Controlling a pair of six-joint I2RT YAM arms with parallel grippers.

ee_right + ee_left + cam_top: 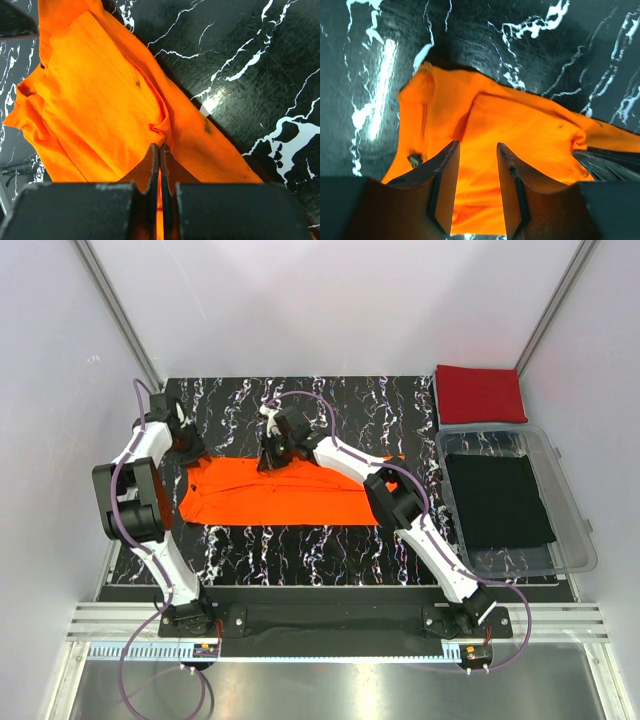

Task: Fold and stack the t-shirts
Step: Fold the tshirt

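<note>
I have the right claw pinched on a far-edge fold of the orange tee, mid-left on the surface, presumably for folding, with the left claw partly open over its left end.

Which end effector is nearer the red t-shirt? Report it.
Right. The right end effector is central, left of the red t-shirt; the left end effector is farther left.

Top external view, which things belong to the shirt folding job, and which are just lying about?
Job in hand:
orange t-shirt, lying mid-table
red t-shirt, folded at the far right corner

Lying about:
clear bin, on the right
black cloth, folded inside that bin
</note>
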